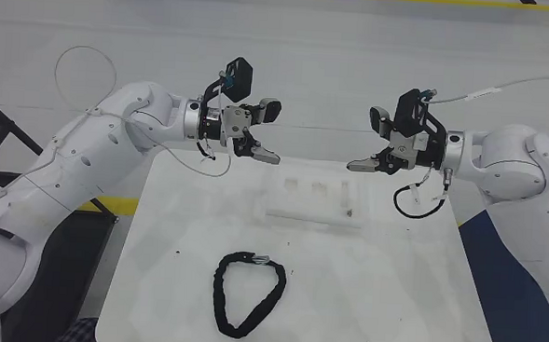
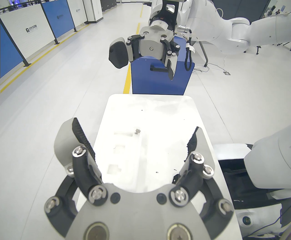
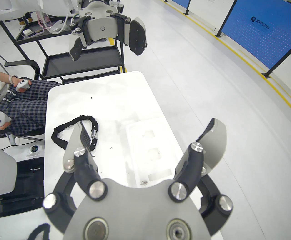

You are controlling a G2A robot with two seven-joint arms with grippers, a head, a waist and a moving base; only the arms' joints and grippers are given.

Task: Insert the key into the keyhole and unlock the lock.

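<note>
The left claw point(image 1: 272, 134) and right claw point(image 1: 368, 140) hung released near the far edge of the table point(image 1: 390, 289); the key point(image 1: 349, 212) and lock point(image 1: 247, 294) lay well apart.

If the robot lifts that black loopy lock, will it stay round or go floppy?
Probably floppy: the chain lock lies in a wobbly, uneven loop, so it would likely sag. Its fabric sleeve looks grippy, not slippery. Its metal end hints at some weight.

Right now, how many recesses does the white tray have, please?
3, in a row along the white tray: one beside the key, one central, one at the far end; none seems hidden.
</note>
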